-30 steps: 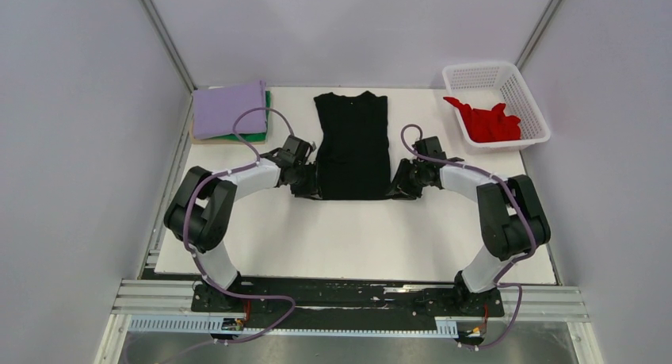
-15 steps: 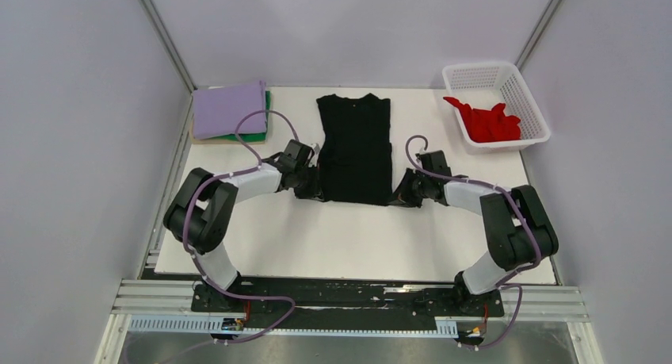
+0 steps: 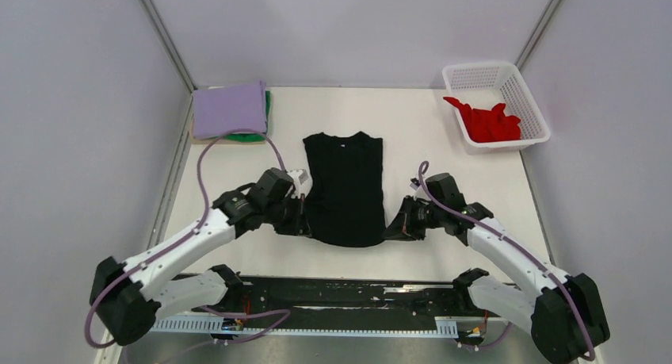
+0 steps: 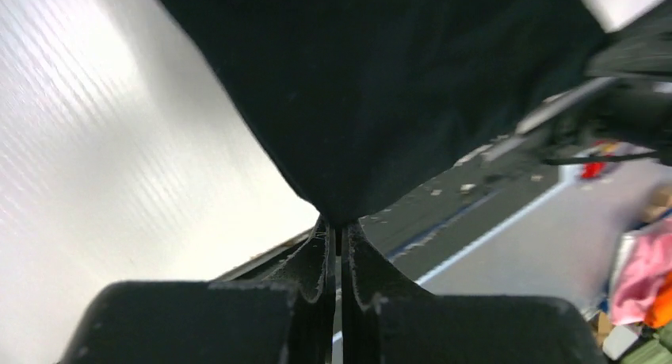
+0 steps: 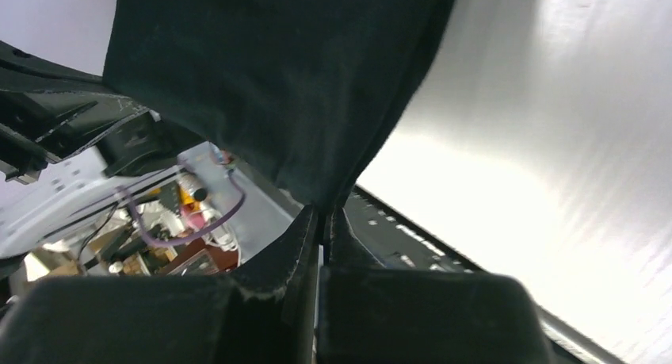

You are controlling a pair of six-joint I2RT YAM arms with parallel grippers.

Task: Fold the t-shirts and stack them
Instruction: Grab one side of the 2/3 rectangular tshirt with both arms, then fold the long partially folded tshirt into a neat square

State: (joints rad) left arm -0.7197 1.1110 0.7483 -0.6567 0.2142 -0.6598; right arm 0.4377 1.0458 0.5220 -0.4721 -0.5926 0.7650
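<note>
A black t-shirt [image 3: 345,185] with its sleeves folded in lies lengthwise on the white table [image 3: 444,154], collar away from the arms. My left gripper [image 3: 305,225] is shut on its near left hem corner, and my right gripper [image 3: 390,225] is shut on the near right corner. The hem is lifted a little off the table. In the left wrist view the black cloth [image 4: 380,86] hangs from the pinched fingertips [image 4: 326,241]; the right wrist view shows the same cloth [image 5: 269,78] held at the fingertips [image 5: 309,221].
A folded lilac t-shirt [image 3: 230,109] lies on a green one [image 3: 252,136] at the back left corner. A white lattice basket [image 3: 529,104] at the back right holds a crumpled red t-shirt [image 3: 490,120]. The table's near edge lies just below both grippers.
Both grippers closed on the hem corners and pulled the black t-shirt toward the near edge. The arms drew back and rose with it.
</note>
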